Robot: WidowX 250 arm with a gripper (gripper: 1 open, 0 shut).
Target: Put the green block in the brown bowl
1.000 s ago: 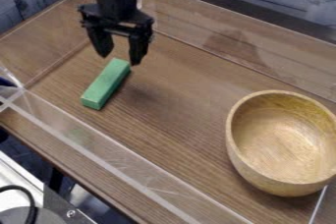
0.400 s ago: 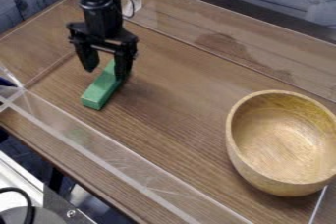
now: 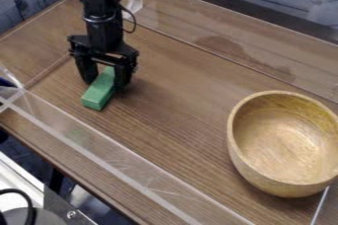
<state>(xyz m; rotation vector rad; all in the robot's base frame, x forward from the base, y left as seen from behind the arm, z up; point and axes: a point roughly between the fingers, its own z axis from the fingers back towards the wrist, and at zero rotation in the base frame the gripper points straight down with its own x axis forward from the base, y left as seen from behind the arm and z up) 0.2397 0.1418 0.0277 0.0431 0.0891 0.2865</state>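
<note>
Green block [image 3: 98, 94] lies on the wooden table [image 3: 185, 71] between the spread claw [image 3: 105, 79] fingers, well apart from the brown bowl [image 3: 286, 141].

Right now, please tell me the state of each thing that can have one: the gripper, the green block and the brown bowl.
gripper: open, pointing down, jaws on either side of the block's far end.
green block: lying flat on the table, not lifted, outside the bowl.
brown bowl: upright on the table, empty.
</note>
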